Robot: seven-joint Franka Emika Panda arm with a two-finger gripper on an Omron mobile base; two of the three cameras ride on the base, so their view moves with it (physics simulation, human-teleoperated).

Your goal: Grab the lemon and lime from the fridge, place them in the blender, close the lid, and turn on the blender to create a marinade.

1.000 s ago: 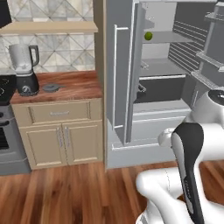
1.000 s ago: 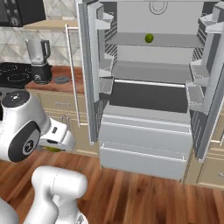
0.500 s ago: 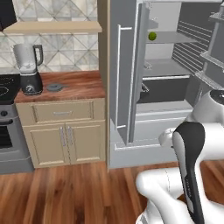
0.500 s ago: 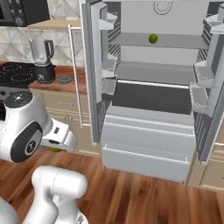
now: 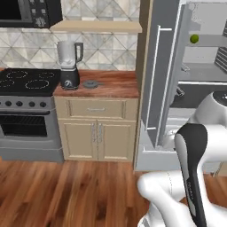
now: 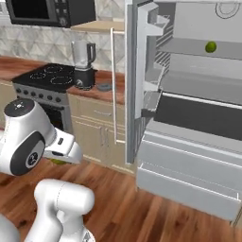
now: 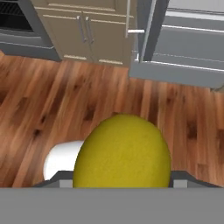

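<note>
Left base view: the blender stands on the wooden counter just right of the stove, its lid lying on the counter beside it. Right of the counter, the fridge is open, with the lime on an upper shelf.

Right base view: the lime sits on that shelf; the blender is left of the fridge door.

Hand view: the lemon sits clamped in the gripper, above the wood floor before the fridge.
</note>
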